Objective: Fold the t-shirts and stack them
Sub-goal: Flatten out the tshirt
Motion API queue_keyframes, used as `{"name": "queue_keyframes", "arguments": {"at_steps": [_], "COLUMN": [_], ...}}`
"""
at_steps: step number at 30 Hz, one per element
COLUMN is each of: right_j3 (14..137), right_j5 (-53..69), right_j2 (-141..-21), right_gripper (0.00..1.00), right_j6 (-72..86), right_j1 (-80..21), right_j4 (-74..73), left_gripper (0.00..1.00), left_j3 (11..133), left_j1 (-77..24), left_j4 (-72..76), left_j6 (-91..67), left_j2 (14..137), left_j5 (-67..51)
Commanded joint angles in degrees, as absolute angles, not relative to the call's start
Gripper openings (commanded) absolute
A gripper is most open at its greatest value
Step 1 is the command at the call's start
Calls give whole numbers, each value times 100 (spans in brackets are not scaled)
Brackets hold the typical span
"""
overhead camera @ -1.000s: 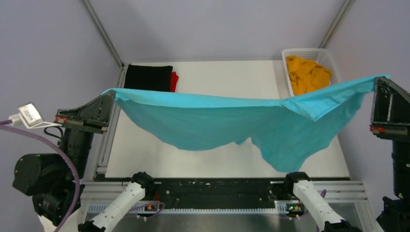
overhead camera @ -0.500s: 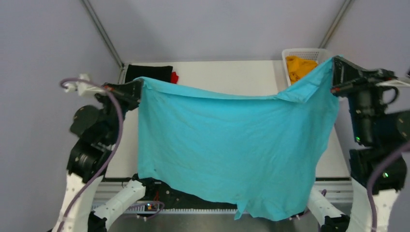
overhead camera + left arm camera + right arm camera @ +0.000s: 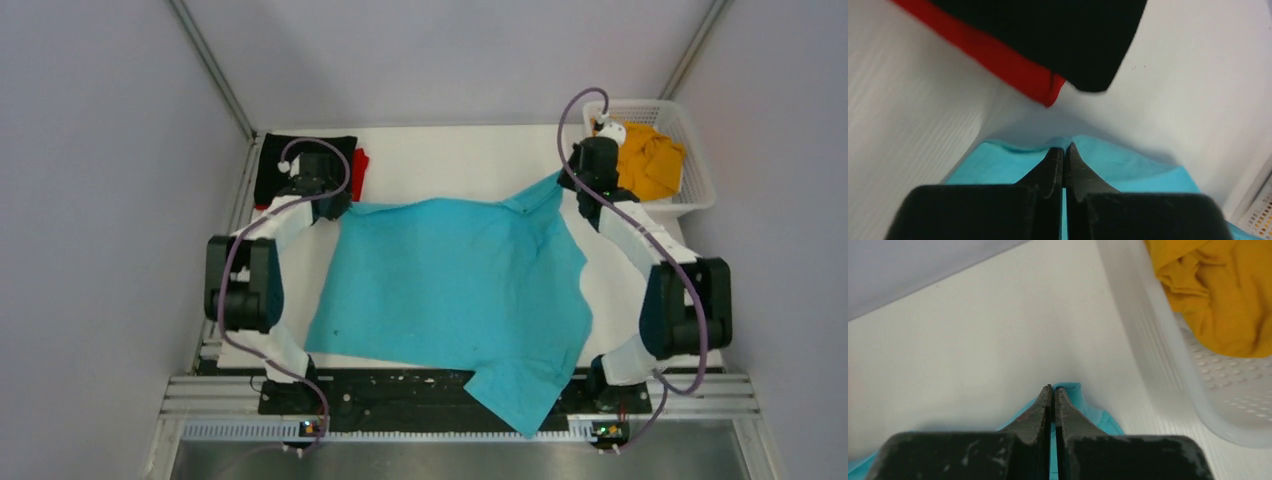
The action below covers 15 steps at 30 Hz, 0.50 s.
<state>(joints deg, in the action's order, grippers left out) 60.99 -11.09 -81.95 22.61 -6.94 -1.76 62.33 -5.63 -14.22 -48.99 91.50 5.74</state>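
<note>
The turquoise t-shirt lies partly on the white table, its far edge held up and its near corner hanging over the front edge. My left gripper is shut on its far-left edge, close to the folded black t-shirt and the red t-shirt under it. Both show in the left wrist view too, black t-shirt over red t-shirt. My right gripper is shut on the far-right corner, beside the basket. The orange-yellow t-shirt is bunched in the basket, also seen as an orange-yellow t-shirt from the right wrist.
A white mesh basket stands at the table's back right, its wall just right of my right gripper. Both arms reach across the table's sides toward the far end. A black rail runs along the near edge.
Both arms swung forward and down from holding the turquoise shirt up in the air. The shirt's near part now lies on the table, its far edge still held up at the two corners.
</note>
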Motion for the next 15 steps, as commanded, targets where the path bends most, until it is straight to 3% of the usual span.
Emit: {"name": "queue_keyframes", "arguments": {"at_steps": [1, 7, 14, 15], "right_j3": [6654, 8178, 10293, 10565], "right_j5": [-805, -464, -1145, -1231], "right_j2": [-9637, -11641, -13146, -13291], "right_gripper": [0, 0, 2, 6], "right_j6": [2530, 2809, 3400, 3465], "right_j1": [-642, -641, -588, -569], "right_j4": [1118, 828, -606, -850], "left_gripper": [0, 0, 3, 9], "left_j3": [7722, 9691, 10592, 10650], "left_j1": [-286, -130, -35, -35], "left_j4": [-873, -1502, -1978, -2194], "left_j6": [-4830, -4820, -5308, -5366], "left_j2": [10773, 12607, 13222, 13207], "left_j5": [-825, -1266, -883, -768]}}
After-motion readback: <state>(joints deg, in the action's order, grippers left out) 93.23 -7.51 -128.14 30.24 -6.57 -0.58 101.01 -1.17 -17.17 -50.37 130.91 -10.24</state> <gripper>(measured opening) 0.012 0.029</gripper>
